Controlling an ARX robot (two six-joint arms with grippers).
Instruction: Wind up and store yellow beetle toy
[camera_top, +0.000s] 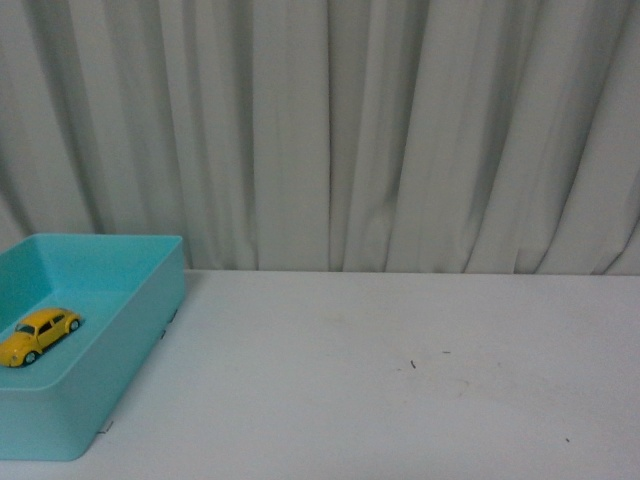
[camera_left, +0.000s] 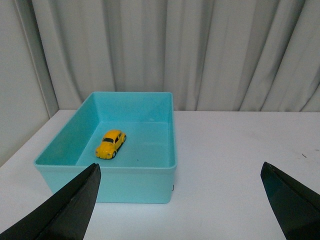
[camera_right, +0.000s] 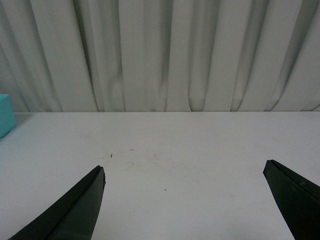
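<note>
The yellow beetle toy (camera_top: 38, 336) sits on its wheels on the floor of an open turquoise bin (camera_top: 120, 375), which stands on the white worktop (camera_top: 400, 380) at about 9 o'clock in the front view, its near wall running down toward 7 o'clock. In that view the car lies toward the left part of the bin, apart from the walls that show, its length running from 8 o'clock to 2 o'clock. A pleated pale curtain (camera_top: 330, 130) hangs behind the worktop across the whole background. Neither arm appears in the front view. In the left wrist view the left gripper (camera_left: 182, 200) hovers short of the bin with its jaws spread wide, both dark tips showing at the lower corners, nothing between them; the toy (camera_left: 111, 144) lies beyond, inside the bin (camera_left: 107, 182), untouched. In the right wrist view the right gripper (camera_right: 185, 200) likewise has its jaws spread wide and empty over bare worktop (camera_right: 165, 145), with only a sliver of the bin (camera_right: 6, 115) visible at 9 o'clock.
</note>
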